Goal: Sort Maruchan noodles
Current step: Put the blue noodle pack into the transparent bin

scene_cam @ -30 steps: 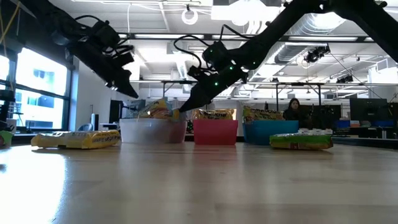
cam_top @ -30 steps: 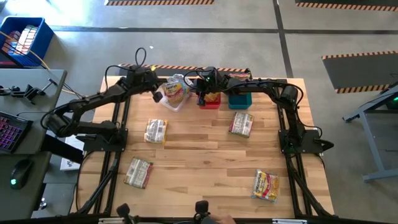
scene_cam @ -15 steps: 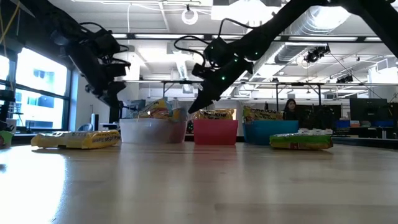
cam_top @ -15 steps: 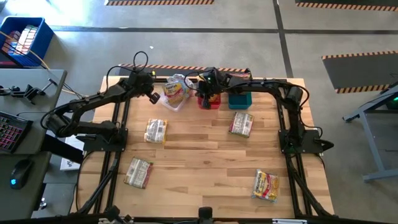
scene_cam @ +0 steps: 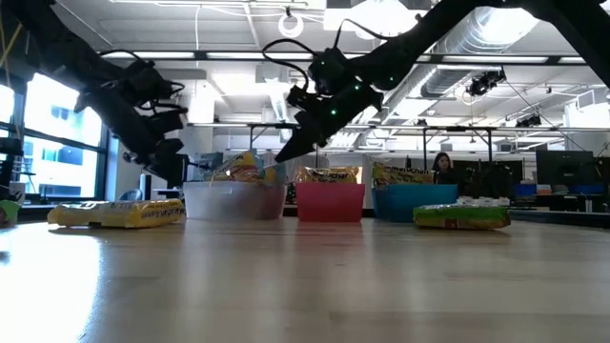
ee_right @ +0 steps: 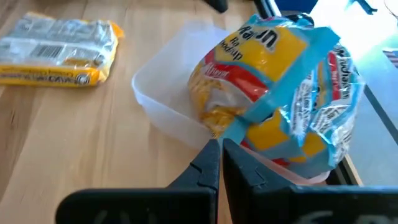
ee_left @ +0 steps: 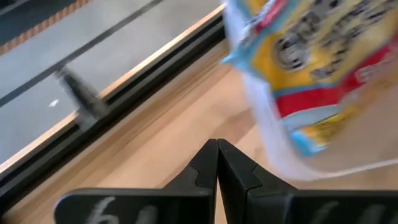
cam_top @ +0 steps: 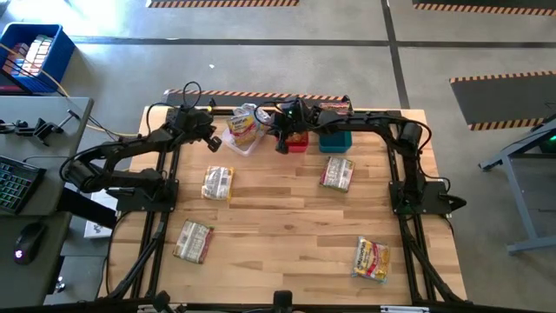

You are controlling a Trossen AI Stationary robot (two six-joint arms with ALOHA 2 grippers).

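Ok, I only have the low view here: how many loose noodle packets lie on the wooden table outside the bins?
Observer: The high view shows four crinkly plastic noodle packets lying loose: two on the left side and two on the right.
Operator: Is either gripper holding one?
Observer: No. In its wrist view the left gripper is shut on nothing, beside the clear plastic bin.
Operator: And the right?
Observer: The right gripper is shut and empty too. It points at the yellow packets piled in that clear bin.
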